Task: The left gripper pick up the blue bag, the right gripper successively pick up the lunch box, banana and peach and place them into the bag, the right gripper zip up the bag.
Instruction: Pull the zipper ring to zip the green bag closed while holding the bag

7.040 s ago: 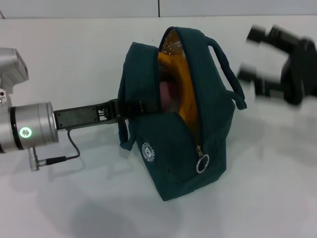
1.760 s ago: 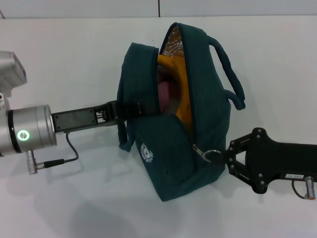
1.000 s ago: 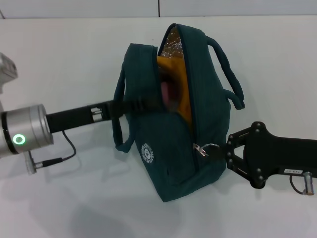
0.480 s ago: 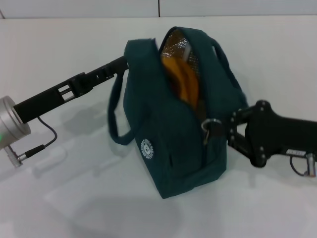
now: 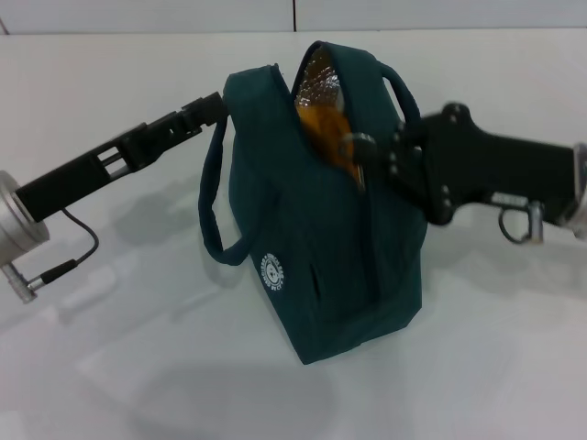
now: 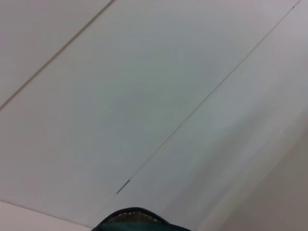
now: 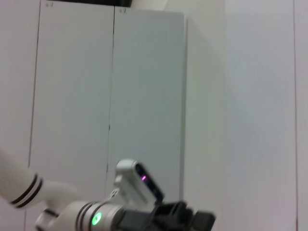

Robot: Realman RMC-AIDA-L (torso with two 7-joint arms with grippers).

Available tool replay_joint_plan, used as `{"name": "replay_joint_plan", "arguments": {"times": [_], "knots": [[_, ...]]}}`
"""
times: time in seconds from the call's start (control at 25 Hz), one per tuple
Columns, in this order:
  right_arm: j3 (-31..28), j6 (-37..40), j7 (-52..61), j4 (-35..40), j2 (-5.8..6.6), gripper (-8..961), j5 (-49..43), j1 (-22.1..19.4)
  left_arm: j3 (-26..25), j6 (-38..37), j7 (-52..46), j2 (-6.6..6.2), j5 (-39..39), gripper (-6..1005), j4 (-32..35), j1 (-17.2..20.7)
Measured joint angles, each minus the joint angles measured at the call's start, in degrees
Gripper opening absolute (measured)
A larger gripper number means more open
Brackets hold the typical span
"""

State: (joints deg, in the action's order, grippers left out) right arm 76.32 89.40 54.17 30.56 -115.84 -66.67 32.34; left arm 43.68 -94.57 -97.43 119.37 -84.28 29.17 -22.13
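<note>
The blue bag (image 5: 321, 229) is seen standing upright on a white table (image 5: 138, 367), near the middle of the head view, its dark teal fabric casting a soft shadow on the tabletop toward the near side. Its top is parted along the zip line, and a silvery foil lining (image 5: 319, 78) is exposed at the far end of the opening. Inside, the banana (image 5: 332, 128) is visible as a yellow-orange mass; the lunch box and peach cannot be made out.

The left gripper (image 5: 213, 105) is stretched in from the left, its tip placed against the bag's upper left edge where the carrying strap (image 5: 213, 215) begins. Whether its fingers are closed on the fabric cannot be told. A thin black cable (image 5: 78, 246) is seen hanging from its silver wrist.

The right gripper (image 5: 367, 151) is reached in from the right, its tip set at the bag's opening, near the top of the zip line. Its fingers are shut, and the zip pull appears to be held.

The table's far edge is met by a pale wall with a vertical seam (image 5: 294, 14). In the right wrist view, tall pale cabinet panels (image 7: 144, 96) are shown; in the left wrist view, a pale surface crossed by thin seams fills nearly everything, with a sliver of the bag at one edge.
</note>
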Motion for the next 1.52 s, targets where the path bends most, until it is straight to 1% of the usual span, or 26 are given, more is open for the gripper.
{"name": "replay_joint_plan", "arguments": {"times": [0.16,0.2,0.36,0.48,0.52,0.56,0.6,0.64,0.76,0.84,1.08,1.12,1.16,1.2,1.24,1.28,1.36,1.52], "knots": [[0.28,-2.84,0.01,-0.54,-0.15,10,2.17,2.44,0.00,-0.11,0.67,-0.02,0.70,895,0.03,0.57],[0.46,-5.53,0.05,-0.94,-0.29,10,2.74,3.87,0.00,-0.43,0.88,-0.05,1.12,895,0.05,1.17],[1.29,-7.25,0.10,-1.79,-0.35,10,3.71,5.36,0.00,-1.31,0.97,-0.17,1.75,895,0.11,2.07],[2.26,-7.11,0.11,-2.23,-0.34,10,4.10,6.32,0.01,-1.78,0.98,-0.29,1.87,895,0.14,2.48],[2.58,-7.06,0.10,-2.19,-0.34,10,4.23,6.42,0.00,-1.98,0.99,-0.46,1.90,895,0.17,2.80],[3.20,-6.96,0.10,-2.00,-0.34,10,4.50,6.70,0.01,-2.25,1.00,-1.38,1.91,895,0.20,3.87],[4.23,-6.97,0.09,-1.86,-0.35,10,5.21,7.07,0.01,-2.40,1.00,-1.97,2.02,896,0.29,4.48],[5.02,-7.00,0.08,-1.78,-0.35,10,5.73,7.41,0.01,-2.40,1.00,-1.97,2.02,896,0.29,4.48],[8.21,-7.38,-0.10,-1.73,-0.35,10,8.17,9.06,0.01,-2.81,1.02,-2.82,2.64,896,1.02,5.82],[9.87,-7.58,-0.25,-1.68,-0.35,11,9.55,10.06,-0.06,-2.87,1.04,-3.11,2.79,895,1.65,6.42],[11.47,-8.88,-0.21,-1.75,-0.35,11,11.39,10.86,-0.42,-2.91,2.46,-3.18,1.96,882,2.30,7.04],[13.96,-10.71,-0.04,-1.78,-0.33,11,13.52,11.61,-0.28,-2.91,2.74,-3.18,1.68,878,2.32,7.07],[13.96,-10.71,-0.04,-1.78,-0.33,11,13.52,11.61,-0.26,-2.91,3.13,-3.15,1.12,873,2.32,7.08],[18.05,-13.02,-0.33,-1.71,-0.34,11,17.60,12.50,-0.34,-2.91,3.52,-3.08,0.48,868,2.32,7.09],[18.05,-13.02,-0.33,-1.71,-0.34,11,17.60,12.50,-0.44,-2.91,3.78,-3.03,0.18,863,2.32,7.11],[21.41,-15.24,-0.76,-1.28,-0.35,11,20.62,13.26,-0.52,-2.91,4.00,-2.96,0.15,859,2.32,7.12],[23.37,-16.71,-1.08,-1.01,-0.35,11,22.39,14.06,-0.60,-2.99,4.32,-2.89,0.16,849,2.32,7.17],[24.11,-17.21,-1.20,-0.97,-0.35,11,22.79,14.79,-0.42,-3.75,4.49,-2.73,-0.02,830,2.32,7.20]]}}
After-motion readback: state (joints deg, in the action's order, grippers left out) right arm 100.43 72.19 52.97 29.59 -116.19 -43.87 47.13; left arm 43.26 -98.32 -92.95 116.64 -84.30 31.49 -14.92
